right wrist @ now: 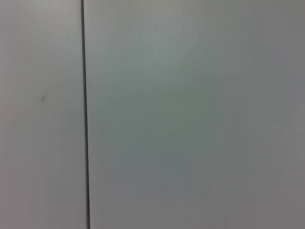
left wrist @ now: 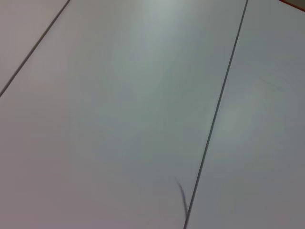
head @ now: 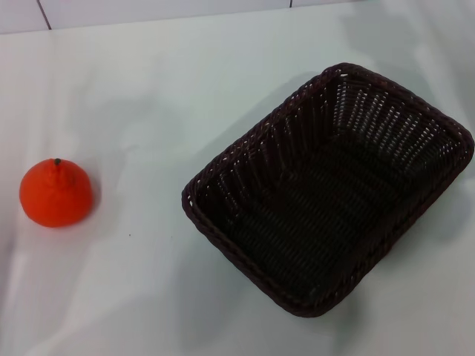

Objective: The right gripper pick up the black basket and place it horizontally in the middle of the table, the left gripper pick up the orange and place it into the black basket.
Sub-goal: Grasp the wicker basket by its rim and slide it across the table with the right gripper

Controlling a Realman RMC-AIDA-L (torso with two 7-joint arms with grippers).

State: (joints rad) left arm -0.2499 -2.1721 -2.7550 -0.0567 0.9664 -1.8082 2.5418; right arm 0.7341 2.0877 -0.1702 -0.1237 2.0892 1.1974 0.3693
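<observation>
Black basket (head: 326, 189) sits nearest you, right of centre on the surface (head: 141, 96), turned diagonally with one corner aimed at the far right. It's not horizontal and not centred, so the first step isn't done. Dark woven wicker, braided rim, open-weave sloping sides, nothing inside it.

Orange (head: 56, 193) is well apart from it, out at the left edge, stem up, bumpy peel, bright orange-red. It's resting freely, untouched.

You won't find either gripper in any view: both wrist cameras show only plain pale panels with a dark seam. So I can't tell the state of either set of jaws, and nothing looks held. My read: task not started, with the right arm's basket pick up first.
</observation>
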